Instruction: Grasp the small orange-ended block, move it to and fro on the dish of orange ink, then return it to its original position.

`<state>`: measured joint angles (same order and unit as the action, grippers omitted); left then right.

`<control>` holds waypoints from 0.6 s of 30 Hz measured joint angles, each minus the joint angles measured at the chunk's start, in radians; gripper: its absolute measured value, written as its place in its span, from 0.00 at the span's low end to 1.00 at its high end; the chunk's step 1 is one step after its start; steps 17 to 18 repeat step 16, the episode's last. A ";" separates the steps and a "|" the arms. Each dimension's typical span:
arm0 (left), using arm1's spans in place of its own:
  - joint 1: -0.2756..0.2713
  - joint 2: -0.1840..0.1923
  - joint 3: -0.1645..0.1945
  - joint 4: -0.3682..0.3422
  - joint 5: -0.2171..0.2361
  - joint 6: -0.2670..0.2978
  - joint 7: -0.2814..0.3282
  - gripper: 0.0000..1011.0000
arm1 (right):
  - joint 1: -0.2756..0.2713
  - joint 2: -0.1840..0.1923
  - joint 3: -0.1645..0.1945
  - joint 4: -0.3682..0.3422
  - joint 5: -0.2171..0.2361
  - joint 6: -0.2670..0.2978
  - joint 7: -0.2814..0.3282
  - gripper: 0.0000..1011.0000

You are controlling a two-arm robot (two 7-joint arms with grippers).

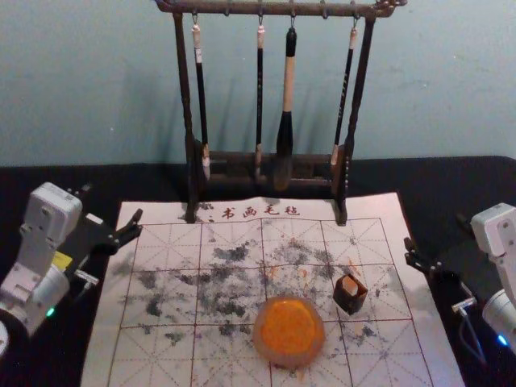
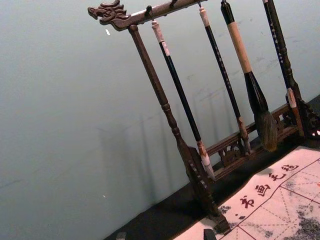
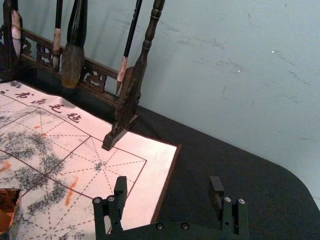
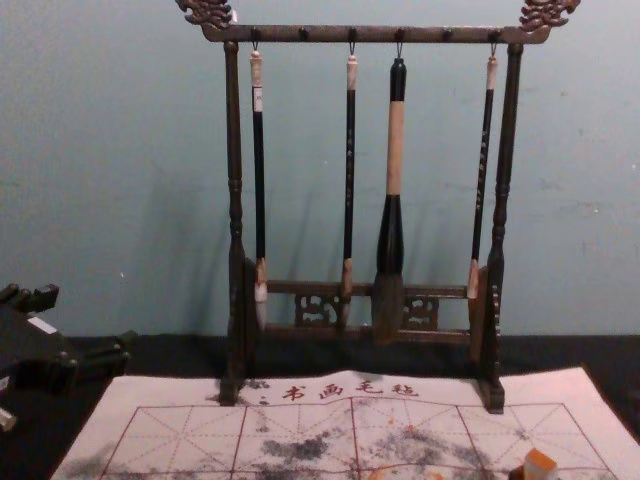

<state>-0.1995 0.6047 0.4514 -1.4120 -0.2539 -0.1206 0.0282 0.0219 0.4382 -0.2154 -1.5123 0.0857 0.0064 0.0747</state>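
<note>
Head view, bottom centre: dish of orange ink (image 1: 289, 332) on the marked sheet (image 1: 380, 211). Just beyond it, lower right of centre: orange-ended block (image 1: 349, 285) upright in dark holder (image 1: 350, 303), lower part hidden inside; bottom edge cuts the holder in chest view, left edge cuts it in right wrist view. Right gripper (image 1: 435, 232) at right edge, jaws wide, nothing between; its arm is cut off by the frame. Left gripper (image 1: 113, 203) at left, jaws also wide apart, tips barely in at the left wrist view's border. Far side, upper centre: rack (image 1: 226, 8) with hanging brushes (image 1: 285, 137), top partly cropped.
</note>
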 joint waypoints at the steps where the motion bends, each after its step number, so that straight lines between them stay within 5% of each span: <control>1: 0.000 0.000 0.000 0.000 0.000 0.000 0.000 0.99 | 0.000 0.001 0.000 -0.001 0.000 0.001 0.000 0.99; 18: 0.000 0.000 0.000 0.000 0.000 0.000 0.000 0.99 | 0.002 0.003 -0.003 -0.005 -0.001 0.004 0.003 0.99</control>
